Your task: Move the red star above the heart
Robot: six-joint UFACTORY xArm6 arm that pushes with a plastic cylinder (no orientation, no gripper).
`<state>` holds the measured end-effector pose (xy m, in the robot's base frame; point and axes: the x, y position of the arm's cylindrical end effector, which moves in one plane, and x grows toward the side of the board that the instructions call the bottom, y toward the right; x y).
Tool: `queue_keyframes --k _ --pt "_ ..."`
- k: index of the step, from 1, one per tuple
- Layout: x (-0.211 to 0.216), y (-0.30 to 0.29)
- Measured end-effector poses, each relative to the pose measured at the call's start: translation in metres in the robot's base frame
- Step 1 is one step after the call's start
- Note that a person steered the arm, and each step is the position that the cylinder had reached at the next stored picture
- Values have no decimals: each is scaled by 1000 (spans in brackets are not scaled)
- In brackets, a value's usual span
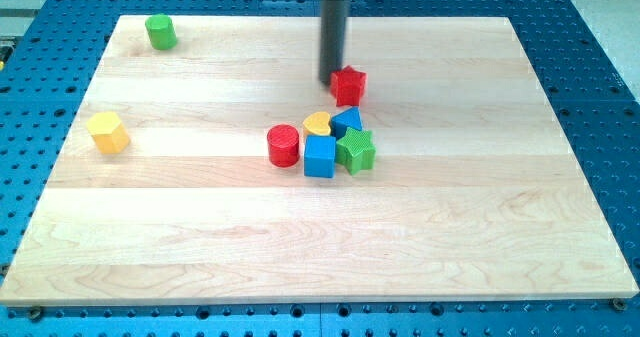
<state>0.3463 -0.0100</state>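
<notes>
The red star (349,85) lies on the wooden board (200,227), just above the middle cluster. My tip (331,81) stands right against the star's left side. The yellow heart (318,124) lies below the star, slightly to its left, with a small gap between them. The heart touches a blue block (348,120) on its right and a blue cube (320,157) below it.
A red cylinder (284,145) lies left of the blue cube. A green star (356,151) lies right of the cube. A green cylinder (160,31) lies at the view's top left. A yellow hexagon block (108,132) lies at the left.
</notes>
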Motion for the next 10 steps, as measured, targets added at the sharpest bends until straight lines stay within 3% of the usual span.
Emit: queue_keyframes --k 1,2,5,10 --pt "-2 -1" --pt "-34 39" --pt "0 85" --pt "30 39"
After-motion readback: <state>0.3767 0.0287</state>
